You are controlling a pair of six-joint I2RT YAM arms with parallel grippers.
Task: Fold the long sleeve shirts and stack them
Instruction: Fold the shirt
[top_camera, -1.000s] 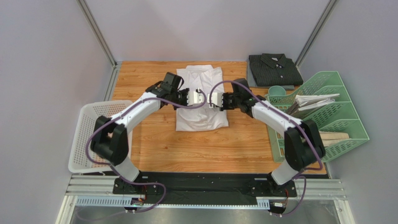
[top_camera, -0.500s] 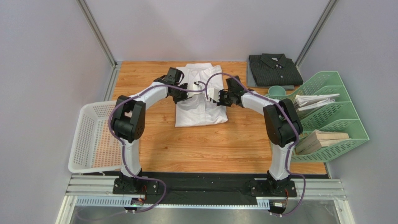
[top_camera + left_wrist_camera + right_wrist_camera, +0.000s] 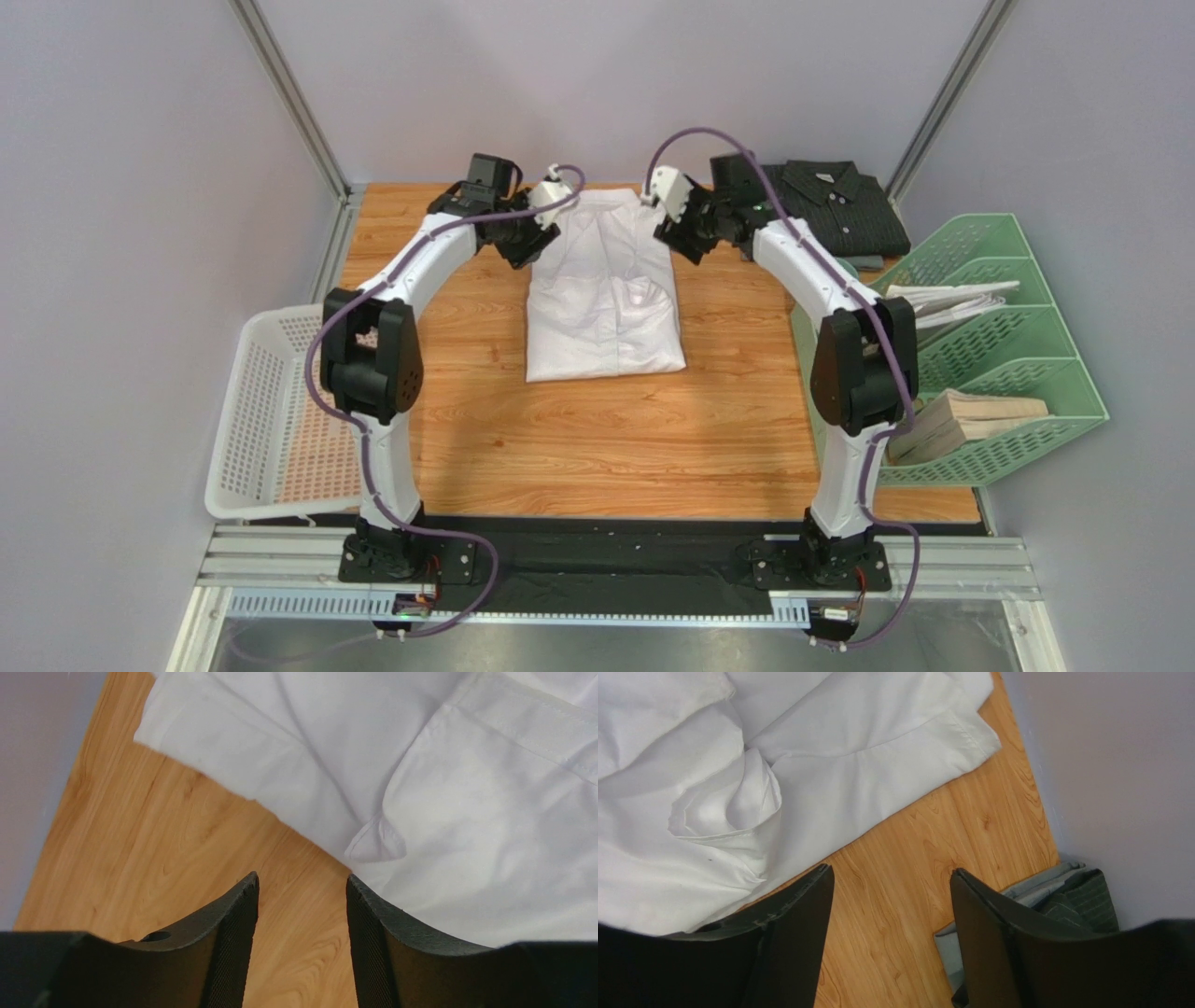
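Observation:
The white long sleeve shirt (image 3: 603, 301) lies folded flat in the middle of the wooden table. The dark striped shirt (image 3: 828, 210) lies folded at the back right corner. My left gripper (image 3: 530, 235) hangs open over the white shirt's far left edge. In the left wrist view the left gripper (image 3: 300, 878) has bare wood between its fingers and the white cloth (image 3: 421, 777) just beyond. My right gripper (image 3: 690, 231) is open at the far right edge. In the right wrist view the right gripper (image 3: 891, 870) holds nothing, with white cloth (image 3: 808, 763) on its left and the dark shirt (image 3: 1081, 896) on its right.
A white mesh basket (image 3: 281, 406) sits off the table's left edge. A green file rack (image 3: 982, 336) with papers (image 3: 940, 301) stands on the right. The back wall and two metal frame posts stand close behind both grippers.
Both grippers moved from the middle of the white shirt to its far corners and went from shut to open. The shirt now lies loose on the table.

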